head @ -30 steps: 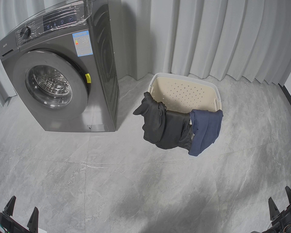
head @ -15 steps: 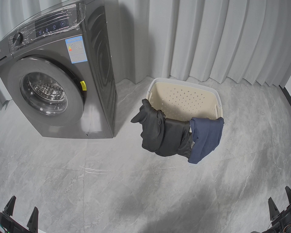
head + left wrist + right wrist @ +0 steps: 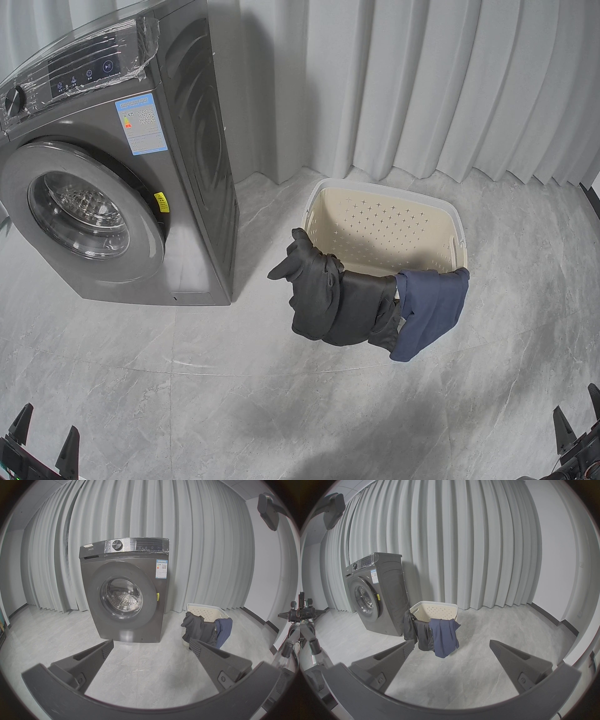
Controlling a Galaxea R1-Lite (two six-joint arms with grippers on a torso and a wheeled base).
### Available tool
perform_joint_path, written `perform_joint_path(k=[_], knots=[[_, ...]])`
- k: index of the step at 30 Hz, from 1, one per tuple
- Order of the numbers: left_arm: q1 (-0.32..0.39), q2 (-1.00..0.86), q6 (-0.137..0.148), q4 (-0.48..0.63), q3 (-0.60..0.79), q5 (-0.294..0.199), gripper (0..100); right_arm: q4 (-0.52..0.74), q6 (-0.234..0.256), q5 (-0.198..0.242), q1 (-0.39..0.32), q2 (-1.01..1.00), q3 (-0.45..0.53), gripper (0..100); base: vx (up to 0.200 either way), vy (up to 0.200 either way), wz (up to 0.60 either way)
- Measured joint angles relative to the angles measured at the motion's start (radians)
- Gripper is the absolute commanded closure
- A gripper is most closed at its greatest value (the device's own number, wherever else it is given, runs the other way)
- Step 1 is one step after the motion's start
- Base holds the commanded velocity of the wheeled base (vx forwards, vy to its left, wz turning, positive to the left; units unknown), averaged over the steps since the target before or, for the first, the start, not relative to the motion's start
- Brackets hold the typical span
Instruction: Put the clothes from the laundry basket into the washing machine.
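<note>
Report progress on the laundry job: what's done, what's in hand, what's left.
Done: nothing; the washing machine door is shut. In hand: nothing; the left claw and right claw are open and empty, away from the laundry basket. Left: open the door, then load the dark clothes and the blue garment, both draped over the basket's near rim.

- The room looks like a staged laundry corner rather than a lived-in home: pale curtains (image 3: 406,87) cover the walls.
- A front-loading washing machine (image 3: 112,187) stands on a grey stone-look floor (image 3: 250,387), with plastic film (image 3: 81,59) over its controls.
- A laundry basket (image 3: 375,219) beside it has clothes (image 3: 337,303) draped over its rim.
</note>
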Motion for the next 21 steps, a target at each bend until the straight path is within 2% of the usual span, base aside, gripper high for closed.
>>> perform_joint_path(k=[18, 21], knots=[[0.000, 0.000, 0.000, 0.000, 0.000, 0.000, 0, 0.000, 0.000, 0.000, 0.001, 0.000, 0.000, 0, 0.000, -0.200, 0.00], [0.000, 0.000, 0.000, 0.000, 0.000, 0.000, 0, 0.000, 0.000, 0.000, 0.001, 0.000, 0.000, 0, 0.000, 0.000, 0.00]])
